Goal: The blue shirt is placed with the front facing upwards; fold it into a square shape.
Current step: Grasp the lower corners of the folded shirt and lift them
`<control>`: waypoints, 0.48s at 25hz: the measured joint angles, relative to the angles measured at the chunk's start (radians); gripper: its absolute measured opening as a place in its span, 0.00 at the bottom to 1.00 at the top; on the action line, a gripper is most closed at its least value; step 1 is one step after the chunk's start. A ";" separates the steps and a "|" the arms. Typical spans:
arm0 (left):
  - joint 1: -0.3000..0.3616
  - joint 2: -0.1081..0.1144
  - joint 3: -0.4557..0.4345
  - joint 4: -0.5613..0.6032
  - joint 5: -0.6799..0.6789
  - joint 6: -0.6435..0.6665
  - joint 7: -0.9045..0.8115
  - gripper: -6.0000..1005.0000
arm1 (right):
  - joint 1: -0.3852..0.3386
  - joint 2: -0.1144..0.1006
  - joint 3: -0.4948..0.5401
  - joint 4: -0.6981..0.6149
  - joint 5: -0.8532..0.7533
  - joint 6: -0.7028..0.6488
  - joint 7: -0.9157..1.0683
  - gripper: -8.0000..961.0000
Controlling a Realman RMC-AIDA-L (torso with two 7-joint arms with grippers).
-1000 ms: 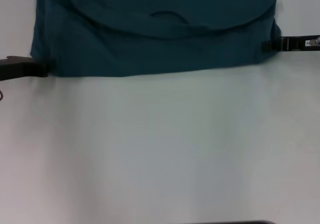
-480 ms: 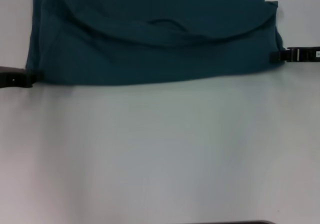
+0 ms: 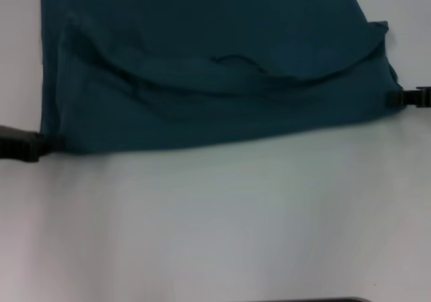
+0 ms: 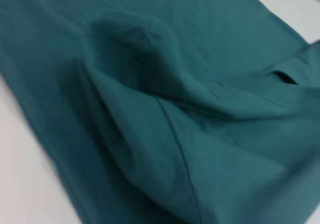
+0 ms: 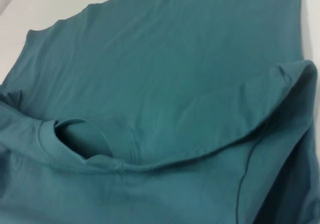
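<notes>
The blue shirt (image 3: 215, 52) lies across the far part of the white table, plain dark teal with a fold ridge and the neck opening (image 3: 232, 59) showing. My left gripper (image 3: 47, 143) grips its near left corner at the table's left edge. My right gripper (image 3: 394, 98) holds the near right corner. The cloth is stretched between them. The left wrist view is filled with rumpled shirt fabric (image 4: 165, 109). In the right wrist view the shirt (image 5: 165, 74) shows its ribbed collar (image 5: 82, 139). No lettering shows.
Bare white table (image 3: 215, 214) stretches from the shirt's near edge to the front. A dark strip (image 3: 310, 300) sits at the very front edge of the head view.
Both grippers have drawn nearer to me and slightly outward, dragging the shirt's near edge with them. More of the shirt now shows in the head view.
</notes>
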 joint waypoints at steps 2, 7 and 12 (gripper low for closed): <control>0.010 0.001 -0.001 -0.004 0.000 0.045 0.015 0.01 | -0.016 -0.001 0.000 -0.017 0.000 -0.025 -0.001 0.05; 0.020 0.011 -0.006 -0.007 0.000 0.169 0.040 0.01 | -0.058 0.001 0.000 -0.077 0.000 -0.104 -0.007 0.05; 0.020 0.024 -0.017 -0.008 0.000 0.280 0.053 0.01 | -0.101 0.010 0.014 -0.135 0.000 -0.166 -0.014 0.04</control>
